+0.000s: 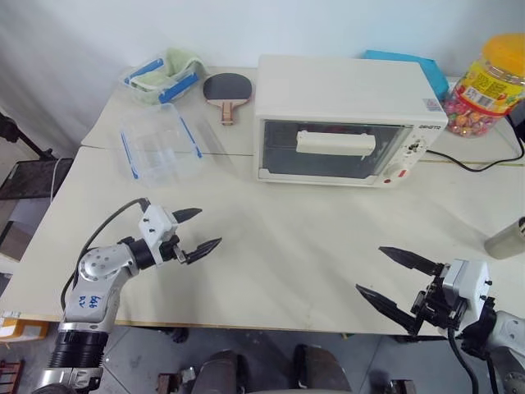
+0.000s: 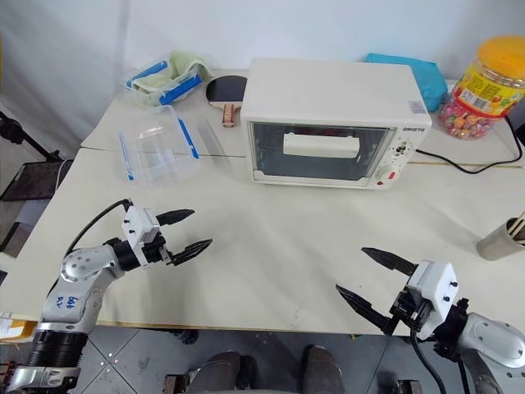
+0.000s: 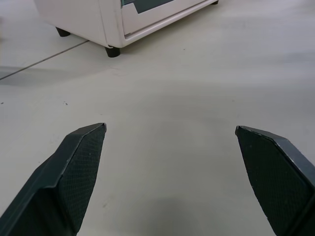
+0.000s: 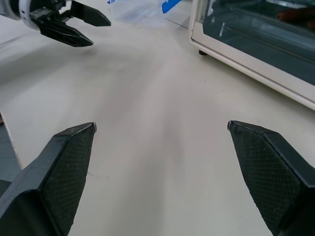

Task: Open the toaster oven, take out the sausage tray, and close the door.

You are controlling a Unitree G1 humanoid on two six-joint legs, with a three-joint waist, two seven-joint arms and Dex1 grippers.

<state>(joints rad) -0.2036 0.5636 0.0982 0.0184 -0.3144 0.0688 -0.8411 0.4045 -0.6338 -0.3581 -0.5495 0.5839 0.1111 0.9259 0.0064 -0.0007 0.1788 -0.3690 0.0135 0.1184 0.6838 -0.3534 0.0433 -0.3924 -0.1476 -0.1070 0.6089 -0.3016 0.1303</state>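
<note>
The cream-white toaster oven [image 1: 349, 90] stands at the back of the table, right of centre. Its door [image 1: 279, 154] is shut, with the cream bar handle [image 1: 335, 143] across the dark glass. The sausage tray is hidden behind the glass; a reddish shape shows faintly through it in the right wrist view. My left gripper [image 1: 209, 227] hovers open over the table's near left, pointing toward the oven, well short of it. My right gripper [image 1: 369, 268] is open near the front edge at the right, with nothing between its fingers. The left gripper [image 4: 98, 32] also shows in the right wrist view.
A clear plastic box with blue clips [image 1: 156, 144] lies left of the oven. Behind it are a second box holding a green cloth [image 1: 164, 75] and a table-tennis bat [image 1: 227, 90]. A candy jar [image 1: 488, 86], a black cable [image 1: 476, 167] and a metal cup [image 1: 507, 240] are at the right.
</note>
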